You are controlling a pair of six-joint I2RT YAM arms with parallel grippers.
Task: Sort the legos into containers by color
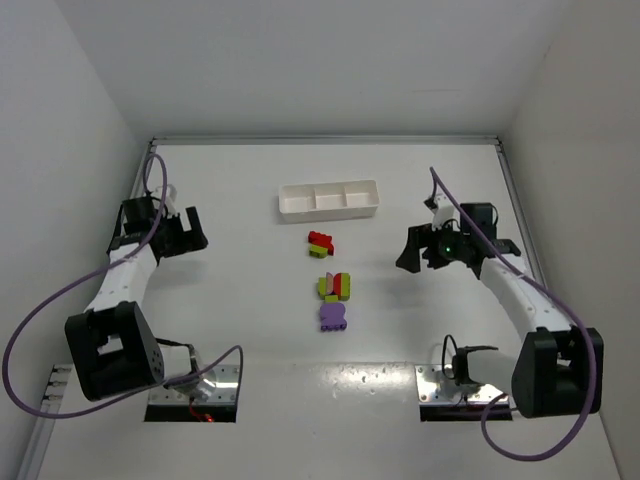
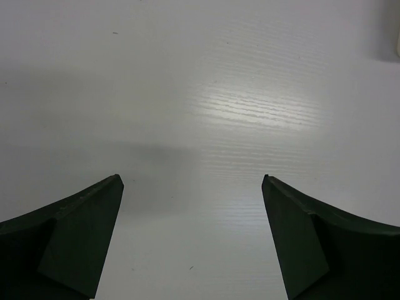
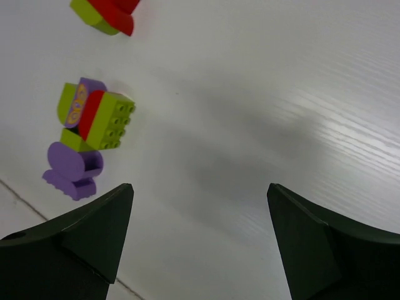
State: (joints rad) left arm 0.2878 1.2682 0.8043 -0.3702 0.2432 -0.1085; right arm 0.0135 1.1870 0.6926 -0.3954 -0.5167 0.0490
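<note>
We've got the small plastic bricks in red, lime green and purple [image 1: 335,287] strung in a line running straight out from the long white plastic three-compartment tray [image 1: 328,213], none inside it. Our right gripper [image 1: 406,250], jaws spread and empty, hangs nearer; the bricks lie off its left fingertip. The left gripper [image 1: 198,228], also spread, sits well off the tray's left end.

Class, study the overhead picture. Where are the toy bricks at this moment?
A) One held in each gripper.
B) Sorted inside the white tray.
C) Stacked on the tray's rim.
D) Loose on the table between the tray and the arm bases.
D: the bricks lie on the table on the near side of the tray, none shows inside it, and the left gripper and right gripper are open and hold nothing.
</note>
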